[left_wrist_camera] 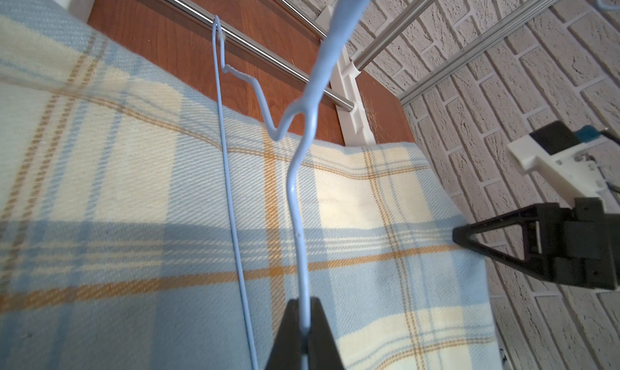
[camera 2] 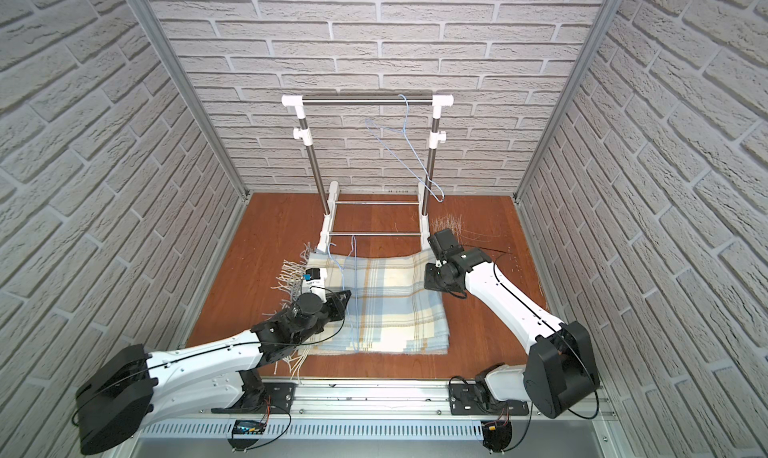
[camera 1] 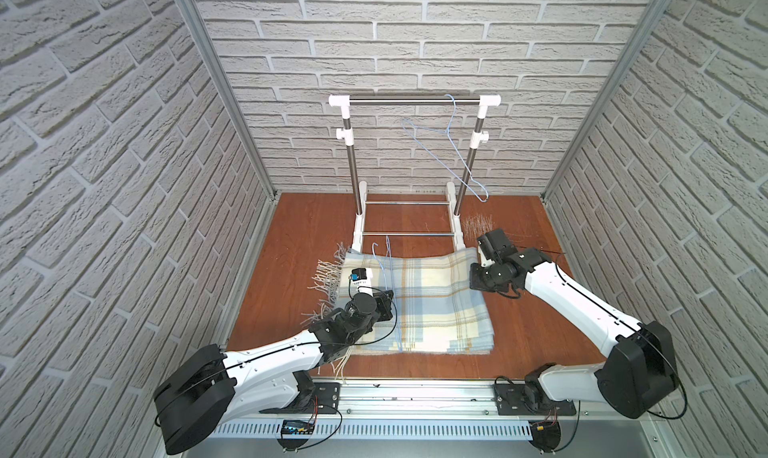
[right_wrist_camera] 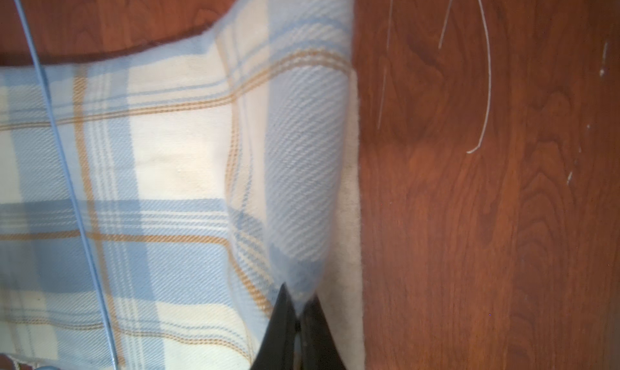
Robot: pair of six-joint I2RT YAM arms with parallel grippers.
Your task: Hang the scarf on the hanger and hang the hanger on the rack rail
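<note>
Left gripper (left_wrist_camera: 303, 321) clamped shut on hanger (left_wrist_camera: 295, 190); hanger sticks out ahead of jaws, above scarf (camera 1: 436, 298). Right gripper (right_wrist_camera: 298, 306) pinched tight on scarf edge, fold raised off table (right_wrist_camera: 469, 217). Rest of scarf lies flat between grippers. Second hanger (camera 1: 453, 152) on rack (camera 1: 415, 100), beyond both.

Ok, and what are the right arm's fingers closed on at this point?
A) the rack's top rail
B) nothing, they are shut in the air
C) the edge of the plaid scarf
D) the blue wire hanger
C: in the right wrist view the right fingers are shut on a lifted fold at the edge of the scarf, while the blue hanger is pinched by the left fingers.
</note>
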